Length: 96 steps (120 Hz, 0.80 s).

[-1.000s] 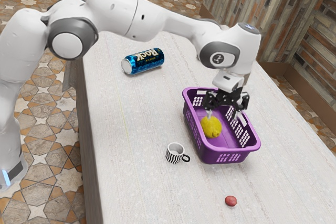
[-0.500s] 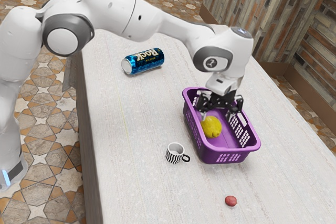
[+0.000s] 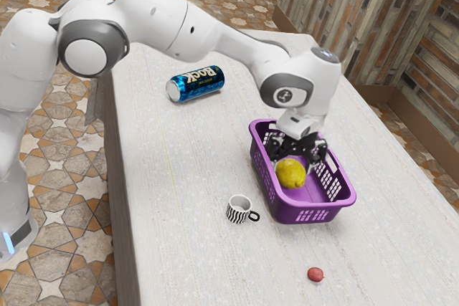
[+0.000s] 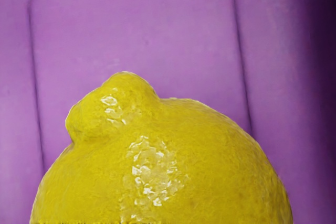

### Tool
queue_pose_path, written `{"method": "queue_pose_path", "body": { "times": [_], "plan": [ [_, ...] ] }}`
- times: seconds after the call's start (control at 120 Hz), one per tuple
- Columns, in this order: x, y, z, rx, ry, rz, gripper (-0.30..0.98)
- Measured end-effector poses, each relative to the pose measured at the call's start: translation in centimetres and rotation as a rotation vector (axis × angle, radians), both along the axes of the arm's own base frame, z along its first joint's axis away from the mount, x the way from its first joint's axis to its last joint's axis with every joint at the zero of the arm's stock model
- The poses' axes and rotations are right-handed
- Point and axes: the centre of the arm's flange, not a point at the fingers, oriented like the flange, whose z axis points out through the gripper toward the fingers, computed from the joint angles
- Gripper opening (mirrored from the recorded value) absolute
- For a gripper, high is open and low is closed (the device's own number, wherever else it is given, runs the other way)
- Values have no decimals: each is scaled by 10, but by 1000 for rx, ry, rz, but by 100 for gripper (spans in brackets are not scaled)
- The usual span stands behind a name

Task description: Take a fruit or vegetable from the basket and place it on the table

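Although the pincer point(image 3: 292, 166) had got down inside the basket point(image 3: 287, 214) and sat over the lemon point(image 3: 291, 173), the job was only part done. The reach looked all but finished; the grasp, the lift, the carry over the rim and the setting down on the table point(image 3: 179, 198) all remained. The pincer was open, its fingers apart with the lemon between them, and I could see no grip on it. Whether either finger touched the peel, I could not tell. The red thing point(image 3: 315, 274) out on the table, well apart from the basket, I did not count as the task met.

The lemon lay low in the basket, on its side as far as I could judge. Its nub point(image 4: 123, 98) pointed away from the hand, toward the basket's end nearer the red thing. Its long axis ran from that nub back under the hand, roughly along the basket's length and a little askew, so the fingers would likely close across the lemon's waist.
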Motion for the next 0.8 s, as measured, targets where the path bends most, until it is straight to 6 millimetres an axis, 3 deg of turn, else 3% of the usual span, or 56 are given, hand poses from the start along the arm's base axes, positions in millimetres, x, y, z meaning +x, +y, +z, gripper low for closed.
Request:
{"method": "queue_pose_path", "body": {
  "times": [0.267, 0.458, 0.617, 0.8],
  "plan": [
    [2, -4, -9, 1, -2, -14, 68],
    [3, -5, -14, -6, 1, -13, 48],
    [5, -5, -22, -14, 9, -7, 42],
    [6, -5, -16, -26, -5, 2, 38]
  ]
}}
